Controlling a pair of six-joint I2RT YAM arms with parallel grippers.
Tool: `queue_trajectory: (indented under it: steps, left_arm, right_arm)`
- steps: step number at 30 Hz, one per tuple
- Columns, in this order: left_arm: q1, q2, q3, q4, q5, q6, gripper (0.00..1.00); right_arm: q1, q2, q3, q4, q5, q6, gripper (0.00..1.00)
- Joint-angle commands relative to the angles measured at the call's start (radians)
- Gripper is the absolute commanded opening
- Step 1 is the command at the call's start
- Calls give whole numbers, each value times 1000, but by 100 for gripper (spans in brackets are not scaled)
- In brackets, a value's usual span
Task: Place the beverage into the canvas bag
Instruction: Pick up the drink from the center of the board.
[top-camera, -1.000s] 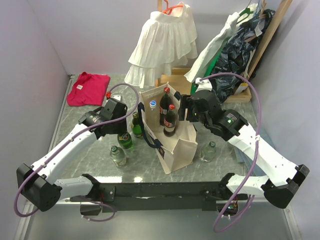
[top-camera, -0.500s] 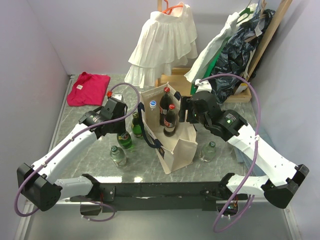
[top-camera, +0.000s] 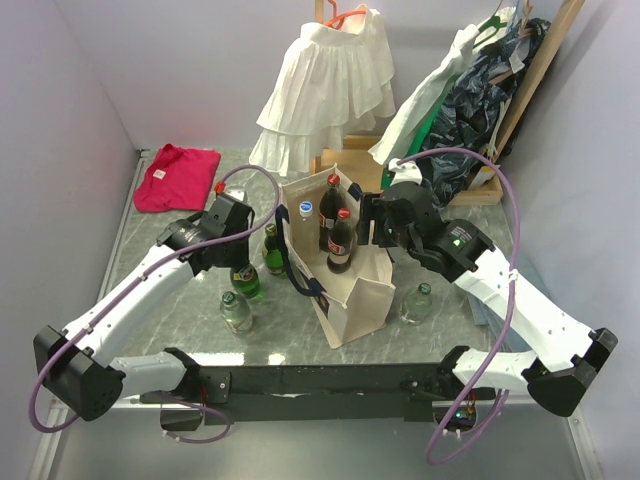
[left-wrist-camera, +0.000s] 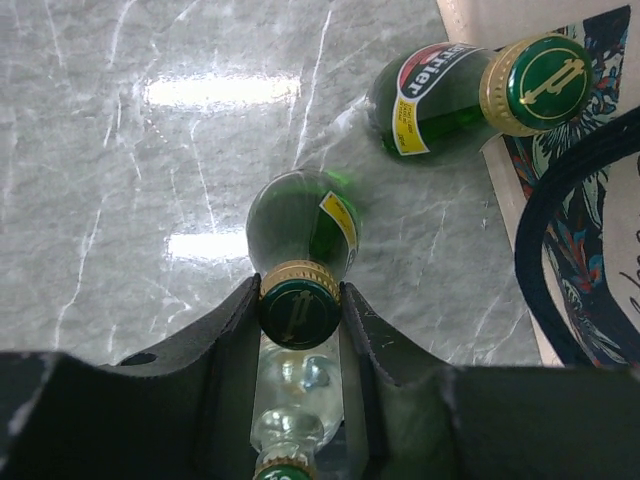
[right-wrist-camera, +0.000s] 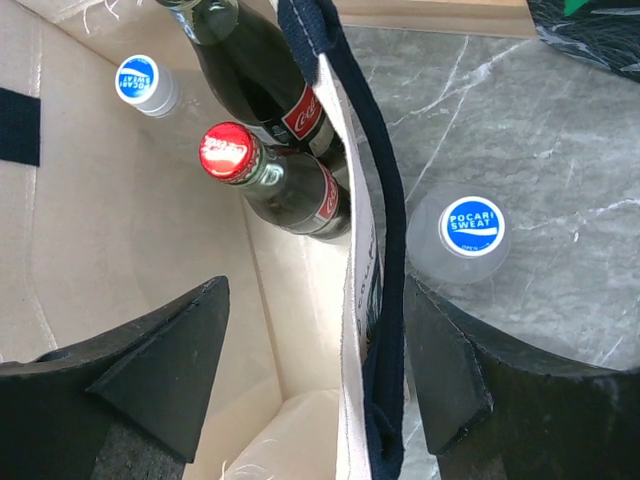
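Marble counter (left-wrist-camera: 130, 180) beside the canvas bag (top-camera: 362, 298): left fingers (left-wrist-camera: 235, 340) grip a green bottle (left-wrist-camera: 295, 225) by its neck, right fingers (right-wrist-camera: 160, 350) gape astride the bag's wall; next, likely lift the bottle over it.

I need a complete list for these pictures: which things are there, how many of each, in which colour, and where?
Tall canvas bag: one, cream-beige with navy straps, table centre.
Glass cola bottles: two, dark with red caps, inside the bag.
Blue-capped plastic bottles: two, whitish, one inside the bag, one just outside its right wall.
Green glass bottles: two, left of the bag, one gripped.
Clear glass bottles: two, one near left, one right of the bag.
Flat cloth: one, pink-red, far left.
Ruffled garment: one, white, hanging behind.
Clothes pile: one, mixed colours, far right.
Marble table: one, grey, beneath everything.
Left gripper: one, black, shut on a green bottle's neck.
Right gripper: one, black, open, astride the bag's right wall.
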Motion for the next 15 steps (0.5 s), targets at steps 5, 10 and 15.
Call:
queue_trajectory:
  steps: [5,10,15]
  left_arm:
    - [6,-18,130,30,-27,36,1]
    - [6,-15,167,16,-32,42,1]
    - [6,1,245,-28,-15,45,1]
  right_arm:
    - [-8,5,24,-11,-5,0,77]
    - [-8,2,24,-29,-19,1,77]
    - [-7,-13,11,-75,-33,18,72]
